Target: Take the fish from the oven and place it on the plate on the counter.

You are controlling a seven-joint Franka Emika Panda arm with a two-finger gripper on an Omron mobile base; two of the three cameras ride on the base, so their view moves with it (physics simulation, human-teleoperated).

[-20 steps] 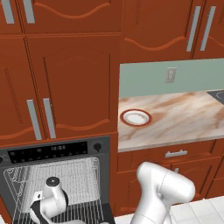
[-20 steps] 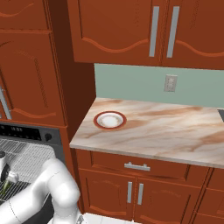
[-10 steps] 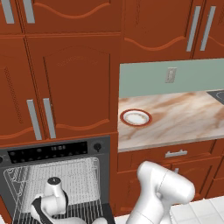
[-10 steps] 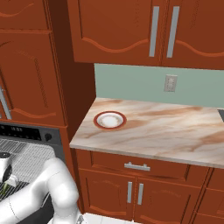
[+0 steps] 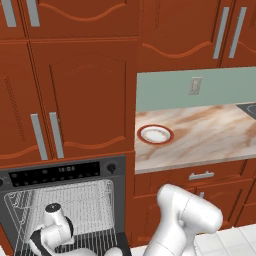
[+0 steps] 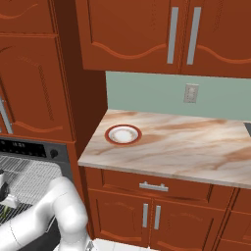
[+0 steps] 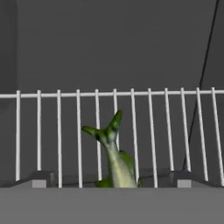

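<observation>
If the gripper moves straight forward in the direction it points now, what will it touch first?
Most likely the small greenish-yellow fish, lying on the white wire rack between the open gripper's fingertips, tail pointing away. Beyond it stands the oven's dark back wall; depth is hard to judge.

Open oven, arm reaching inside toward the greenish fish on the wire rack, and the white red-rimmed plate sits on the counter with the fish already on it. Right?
Not quite. In the left base view the white red-rimmed plate on the marbled counter holds nothing; in the hand view the greenish fish lies on the oven's wire rack.
</observation>
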